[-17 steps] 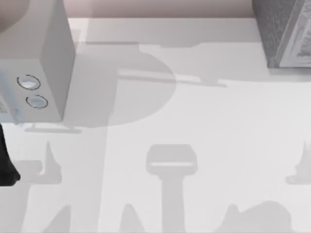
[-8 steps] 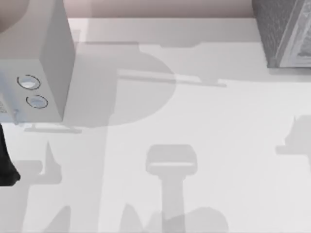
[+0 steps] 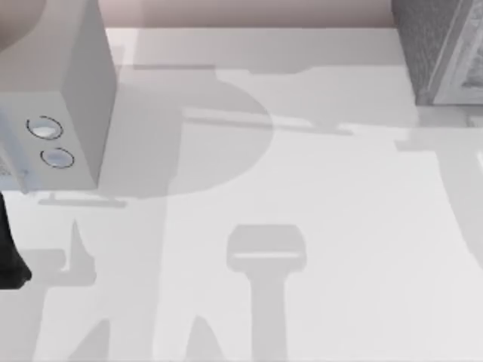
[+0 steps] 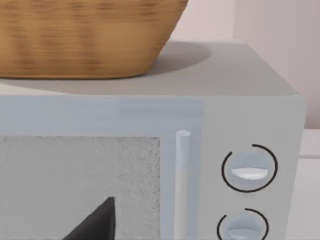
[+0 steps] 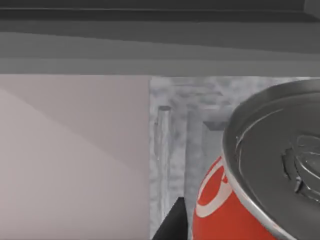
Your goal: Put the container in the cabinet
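The container [image 5: 272, 155], a red-and-white can with a grey metallic top, looms close in the right wrist view. My right gripper [image 5: 240, 225] is shut on it, and one dark finger [image 5: 173, 222] shows beside its red side. Beyond the can stands the cabinet [image 5: 172, 130], grey and speckled, with a lighter framed door. In the top view the cabinet [image 3: 430, 45] sits at the table's far right corner. My left arm [image 3: 9, 249] is parked at the left edge, with a dark part of my left gripper [image 4: 95, 222] facing the dial box.
A smooth light-grey box [image 3: 75, 90] with two round dials [image 3: 50, 142] stands at the far left. A woven basket [image 4: 85, 35] rests on top of it. Arm shadows lie across the white table [image 3: 302, 188].
The shadow at the table's right side has moved from the near edge up toward the cabinet. The left arm has not moved.
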Controlling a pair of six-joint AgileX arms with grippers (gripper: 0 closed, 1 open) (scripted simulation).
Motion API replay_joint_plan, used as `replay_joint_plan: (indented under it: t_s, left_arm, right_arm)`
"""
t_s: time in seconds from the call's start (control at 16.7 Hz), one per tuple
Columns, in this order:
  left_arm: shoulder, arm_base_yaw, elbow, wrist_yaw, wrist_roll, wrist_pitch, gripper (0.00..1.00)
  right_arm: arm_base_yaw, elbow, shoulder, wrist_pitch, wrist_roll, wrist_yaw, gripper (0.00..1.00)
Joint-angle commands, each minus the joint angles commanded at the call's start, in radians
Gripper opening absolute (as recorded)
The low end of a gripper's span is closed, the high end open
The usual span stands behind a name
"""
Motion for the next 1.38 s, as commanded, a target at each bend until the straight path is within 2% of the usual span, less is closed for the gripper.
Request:
replay_joint_plan:
  t_s: [0.24, 0.42, 1.02, 1.38]
  left_arm:
    - [0.0, 0.0, 0.0, 0.0, 0.0, 0.0, 1.0]
    - [0.0, 0.0, 0.0, 0.0, 0.0, 0.0, 1.0]
    - [0.0, 0.0, 0.0, 0.0, 0.0, 0.0, 1.0]
    - [0.0, 0.0, 0.0, 0.0, 0.0, 0.0, 1.0]
  right_arm:
    - [0.032, 0.32, 0.23, -0.074, 0.004, 0.032, 0.0]
    - [0.05, 0.477, 0.34, -0.106, 0.009, 0.048, 0.0]
    - [0.052, 0.571, 0.41, -0.125, 0.014, 0.049, 0.0]
    - [0.024, 0.897, 0.653, -0.206, 0.01, 0.032, 0.0]
